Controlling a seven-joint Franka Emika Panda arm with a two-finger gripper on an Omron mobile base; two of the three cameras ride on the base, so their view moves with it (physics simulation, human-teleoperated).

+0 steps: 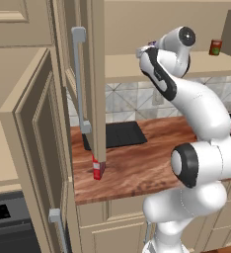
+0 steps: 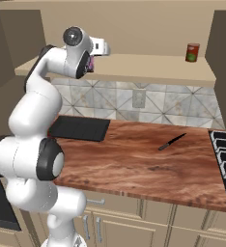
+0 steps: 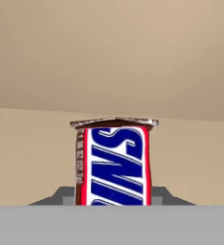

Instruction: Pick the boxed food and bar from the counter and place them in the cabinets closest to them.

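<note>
Pincer (image 3: 113,203) apparently around bar (image 3: 113,162).

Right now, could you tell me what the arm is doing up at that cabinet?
The arm is raised to the open upper cabinet, and its tool is shut on the bar, holding it just above the tan shelf. A small red-and-green can stands further along that shelf. The boxed food stands on the counter, beside the open cabinet door, not yet picked up. A black knife also lies on the counter.
</note>
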